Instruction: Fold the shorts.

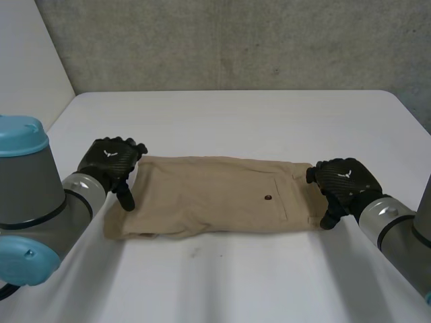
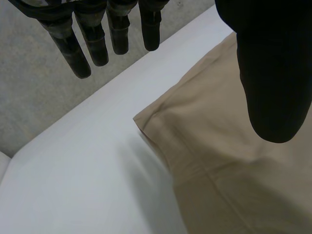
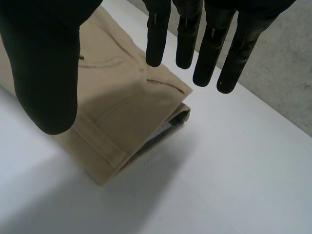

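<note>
Left fingers (image 2: 68,48): straight and spread, holding nothing, over bare table just past a corner of the shorts.
Left thumb (image 2: 275,73): extended over the tan cloth; whether it touches cannot be told.
Left hand (image 1: 111,163): released, at the end of the shorts towards the table's left edge.
Right fingers (image 3: 158,39): straight, slightly apart, empty, above the waistband end, where the folded layers show.
Right thumb (image 3: 46,73): extended beside the fingers, over the cloth's long edge.
Right hand (image 1: 343,180): released, at the end of the shorts towards the table's right edge.
Shorts (image 1: 215,195): tan, folded into a long flat strip, lying parallel to the table's far edge, about midway between its left and right edges, between the two hands.
Button (image 1: 268,198): dark, on the upper layer beside a stitched pocket.
Table (image 1: 236,114): white.
Wall (image 1: 236,40): grey concrete behind the table's far edge.
</note>
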